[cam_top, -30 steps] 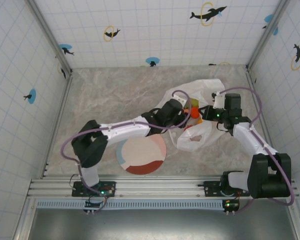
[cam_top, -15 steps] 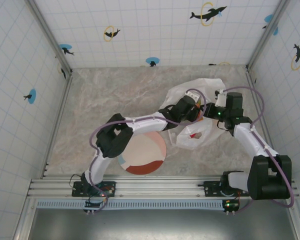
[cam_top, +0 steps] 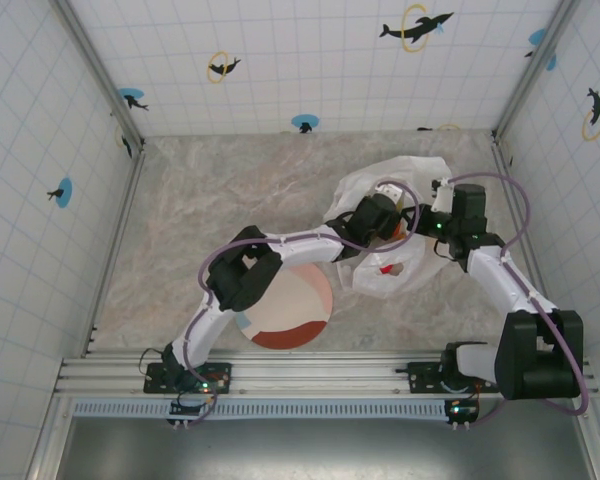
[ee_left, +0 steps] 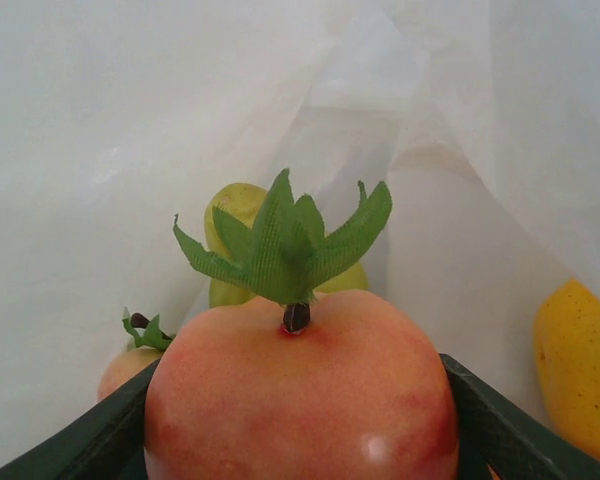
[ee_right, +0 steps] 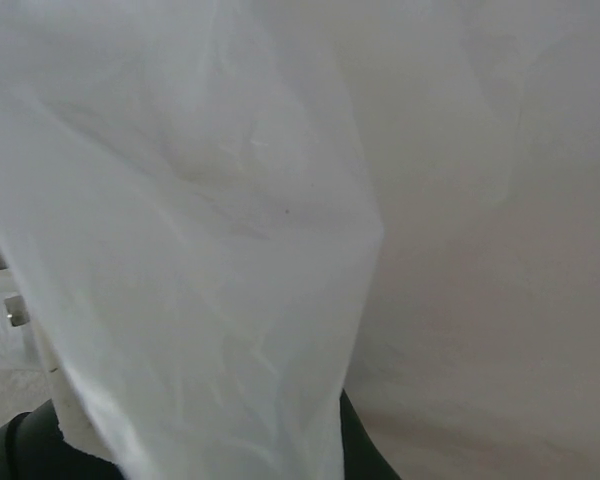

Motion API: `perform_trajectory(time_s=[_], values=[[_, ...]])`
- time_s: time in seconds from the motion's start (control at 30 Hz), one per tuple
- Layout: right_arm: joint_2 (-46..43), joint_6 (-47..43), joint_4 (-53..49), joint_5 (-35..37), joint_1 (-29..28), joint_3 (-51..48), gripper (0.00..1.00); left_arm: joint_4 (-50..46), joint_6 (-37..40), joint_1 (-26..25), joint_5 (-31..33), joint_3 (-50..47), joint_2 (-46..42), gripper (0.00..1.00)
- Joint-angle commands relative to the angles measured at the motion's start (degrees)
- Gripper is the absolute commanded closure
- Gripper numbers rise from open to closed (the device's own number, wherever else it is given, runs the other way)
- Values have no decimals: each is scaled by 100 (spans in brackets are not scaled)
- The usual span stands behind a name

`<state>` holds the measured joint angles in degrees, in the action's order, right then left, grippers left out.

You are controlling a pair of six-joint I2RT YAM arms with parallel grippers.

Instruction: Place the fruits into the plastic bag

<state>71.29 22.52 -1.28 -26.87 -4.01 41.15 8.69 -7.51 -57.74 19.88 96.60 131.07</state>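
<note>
The round plate [cam_top: 283,305] lies at 8 o'clock from the plastic bag [cam_top: 400,272]. Inside the bag the left gripper [ee_left: 300,362] has the red tomato [ee_left: 300,410] between its fingers [ee_left: 475,430], both against its sides, though whether they squeeze it I cannot tell; a pear [ee_left: 235,205] sits at its 12 o'clock, a yellow fruit [ee_left: 575,370] at 3 o'clock. At the left gripper's 3 o'clock, the right gripper [cam_top: 432,213] is pinched tight on the bag's rim.
</note>
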Motion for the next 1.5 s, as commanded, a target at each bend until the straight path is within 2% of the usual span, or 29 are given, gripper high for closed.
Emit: perform_trajectory(time_s=[0.0,0.37,0.67,0.9,1.1,1.17,1.47], values=[[-18,-26,58,-55,6,104,100,186,49,30,38,173,-24,29],[26,-53,38,-64,23,109,100,257,-231,26,-478,-410,-778,23],[61,-85,48,-86,58,65,100,516,-533,29,-1185,-1450,-1606,23],[88,-73,84,-83,72,51,100,763,-913,27,-2284,-2444,-2446,25],[140,-17,156,-108,59,23,100,652,-1039,26,-3146,-2734,-2873,26],[140,-19,161,-99,58,18,100,643,-1088,27,-3095,-2880,-3046,26],[87,-67,128,-99,66,-3,100,348,-1550,26,-2058,-3717,-3835,26]])
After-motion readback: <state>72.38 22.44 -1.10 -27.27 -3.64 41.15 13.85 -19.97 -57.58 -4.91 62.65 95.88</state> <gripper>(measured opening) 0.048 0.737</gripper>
